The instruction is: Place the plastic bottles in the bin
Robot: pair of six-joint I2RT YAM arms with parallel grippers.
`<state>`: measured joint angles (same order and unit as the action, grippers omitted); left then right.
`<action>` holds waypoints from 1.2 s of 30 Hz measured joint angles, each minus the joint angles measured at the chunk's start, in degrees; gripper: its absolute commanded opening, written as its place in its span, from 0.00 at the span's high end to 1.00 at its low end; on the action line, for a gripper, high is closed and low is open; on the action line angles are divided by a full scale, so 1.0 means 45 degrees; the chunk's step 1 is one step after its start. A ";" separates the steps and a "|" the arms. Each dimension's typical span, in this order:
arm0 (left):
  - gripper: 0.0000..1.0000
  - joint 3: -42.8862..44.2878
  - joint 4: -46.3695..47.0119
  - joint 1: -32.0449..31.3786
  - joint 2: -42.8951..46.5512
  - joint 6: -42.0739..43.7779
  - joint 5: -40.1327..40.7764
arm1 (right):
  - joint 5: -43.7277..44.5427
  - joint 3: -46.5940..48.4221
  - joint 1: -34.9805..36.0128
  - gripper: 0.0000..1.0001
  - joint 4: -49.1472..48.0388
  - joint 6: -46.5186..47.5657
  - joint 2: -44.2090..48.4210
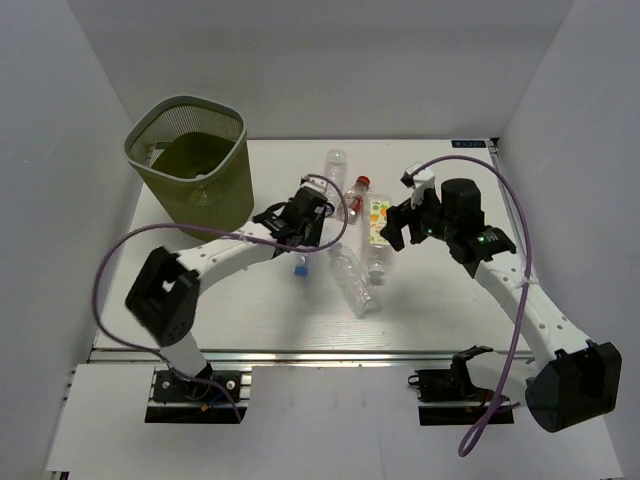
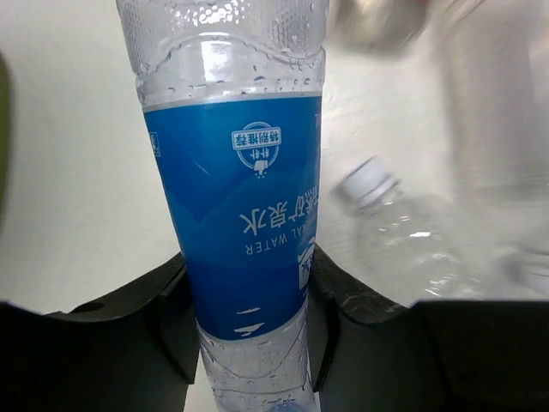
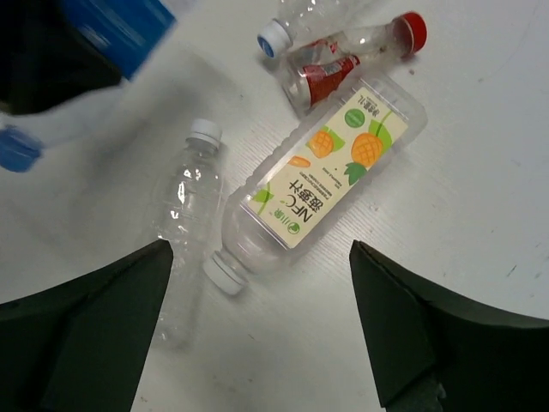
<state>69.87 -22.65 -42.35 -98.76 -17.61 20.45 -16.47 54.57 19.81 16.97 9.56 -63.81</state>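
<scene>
Left claw: the blue-labelled bottle (image 2: 240,215) is being gripped by the left gripper (image 2: 244,339), with a dark finger (image 2: 167,322) pressing on each side of the label's lower end.

Right claw: the right gripper (image 3: 266,343) is being held spread wide, with nothing clamped between its fingers (image 3: 94,326). It is hovering over the juice bottle (image 3: 322,184).

Left wrist view only: the grip itself is being shown here. The label's print is appearing upside down. A clear bottle (image 2: 395,232) with a white cap is lying just beside the held one, blurred.

Top view only: the bin (image 1: 215,195) is being shown standing at the far left corner of the table (image 1: 430,310). The left gripper (image 1: 300,215) is near its right side.

Right wrist view only: the fruit pictures on the juice label are being shown clearly. The red-capped bottle (image 3: 352,56) is lying just beside that bottle's base end.

Held bottle, axis: in the top view its blue cap (image 1: 299,270) is pointing toward the near edge and the body is being hidden under the gripper. It is being held up off the table.

Juice bottle, axis: the juice bottle (image 1: 378,215) is lying flat, running far to near, white cap at the near end.

Red-capped bottle, axis: the red-capped bottle (image 1: 357,190) is lying with its cap toward the far edge.

Position: all bottles in view are lying or being held at mid-table, outside the bin.
</scene>
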 measured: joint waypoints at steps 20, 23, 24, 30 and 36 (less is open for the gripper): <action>0.44 0.8359 -0.0554 0.3177 0.2399 0.2181 0.6348 | -0.1894 0.2948 0.0928 0.40 0.1773 0.0063 -0.4600; 0.38 0.9262 -0.1049 0.4099 0.1365 0.2171 0.7028 | -0.2113 0.3099 0.1239 0.39 0.2161 0.0092 -0.4677; 0.35 0.9724 -0.1409 0.4410 0.0947 0.2127 0.7179 | -0.2171 0.3172 0.1375 0.36 0.2278 0.0092 -0.4736; 0.00 1.0205 -0.3191 0.5600 0.0024 0.1394 0.7592 | -0.2424 0.4012 0.2249 0.27 0.2992 0.0369 -0.5858; 0.00 0.8276 -0.3419 0.5809 0.1423 0.1311 0.6907 | -0.1593 0.4648 0.2977 0.22 0.3594 0.0257 -0.7354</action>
<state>107.11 -38.04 -16.21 -92.36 -11.70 51.53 -23.64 75.48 33.21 33.15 10.72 -96.90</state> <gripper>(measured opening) 0.992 0.770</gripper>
